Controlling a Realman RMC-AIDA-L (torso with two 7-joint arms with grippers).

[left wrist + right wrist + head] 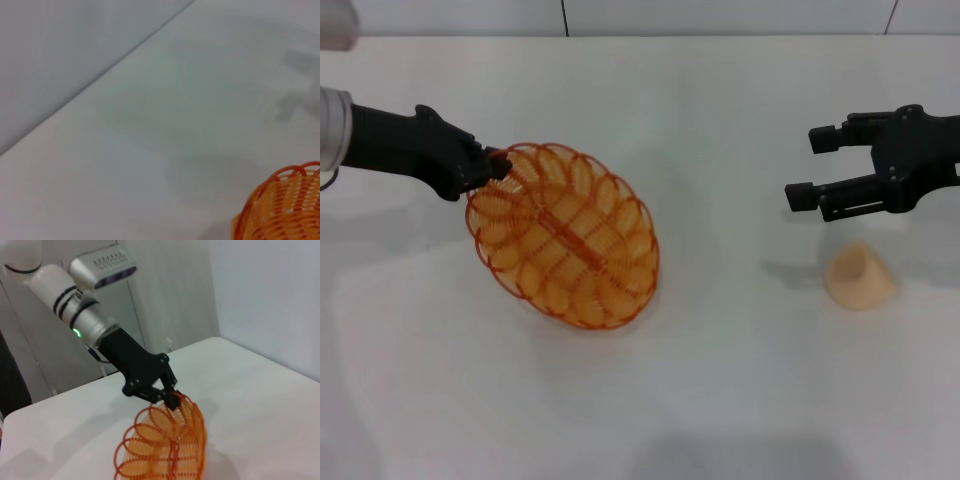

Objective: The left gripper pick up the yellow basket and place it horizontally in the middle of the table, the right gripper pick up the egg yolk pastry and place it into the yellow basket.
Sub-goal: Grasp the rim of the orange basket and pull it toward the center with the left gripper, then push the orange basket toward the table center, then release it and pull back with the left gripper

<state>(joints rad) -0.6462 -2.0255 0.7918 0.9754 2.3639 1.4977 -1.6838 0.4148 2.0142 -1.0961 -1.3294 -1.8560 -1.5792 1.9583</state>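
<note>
The yellow basket is an oval orange wire basket, held tilted above the white table left of centre. My left gripper is shut on the basket's rim at its far left end; the right wrist view shows the left gripper pinching the rim of the basket. A corner of the basket shows in the left wrist view. The egg yolk pastry lies on the table at the right. My right gripper is open and empty, just above and behind the pastry.
The table's back edge meets a pale wall at the top of the head view.
</note>
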